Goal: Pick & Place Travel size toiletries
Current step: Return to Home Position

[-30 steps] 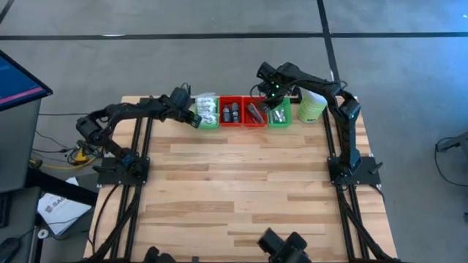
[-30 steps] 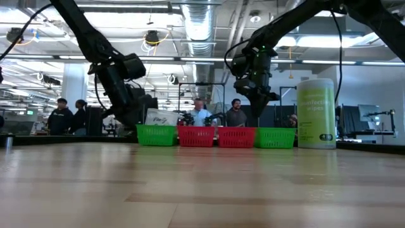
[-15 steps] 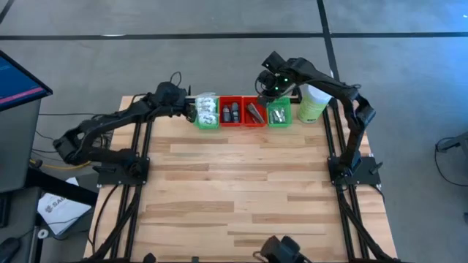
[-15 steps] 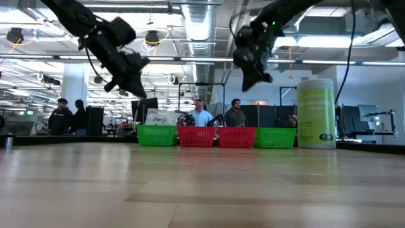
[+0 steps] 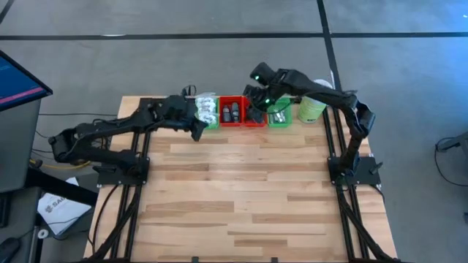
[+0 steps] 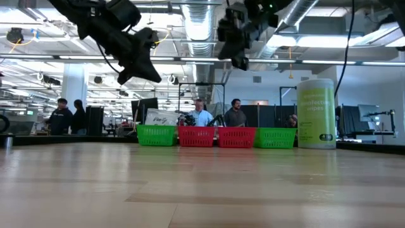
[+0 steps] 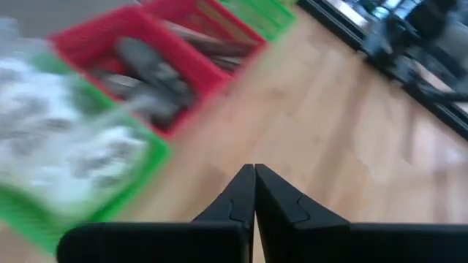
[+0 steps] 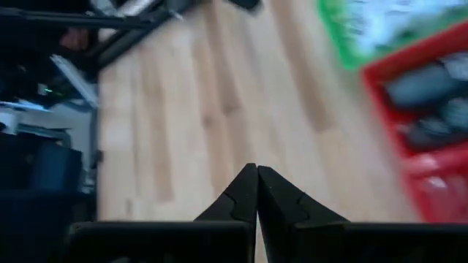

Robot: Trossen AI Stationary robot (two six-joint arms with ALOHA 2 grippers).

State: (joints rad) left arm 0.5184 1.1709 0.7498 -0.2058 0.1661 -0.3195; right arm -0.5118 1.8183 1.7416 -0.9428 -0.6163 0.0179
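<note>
Four small trays stand in a row at the table's far edge. A green tray point(image 5: 208, 115) holds white soft packets point(image 7: 58, 157). A red tray point(image 5: 231, 114) holds black oval pieces point(image 7: 150, 73). The red tray point(image 5: 255, 115) beside it holds dark grey bars. A second green tray point(image 5: 279, 115) holds silvery tubes. My left gripper point(image 5: 197, 131) hangs shut and empty, high over the wood in front of the packet tray. My right gripper point(image 6: 242, 62) is shut and empty too, raised above the red trays.
A tall pale green canister point(image 5: 312, 108) with a white lid stands right of the tray row. The wooden tabletop point(image 5: 241, 190) stretches from the trays to the near edge. People point(image 6: 218, 115) stand in the room beyond the far edge.
Both grippers have risen from tray height and tipped toward level, shut throughout and carrying nothing. My left gripper has gone up and toward the near edge, a little to the right. My right gripper has gone up and toward the table's left, from the tube tray to over the red trays.
</note>
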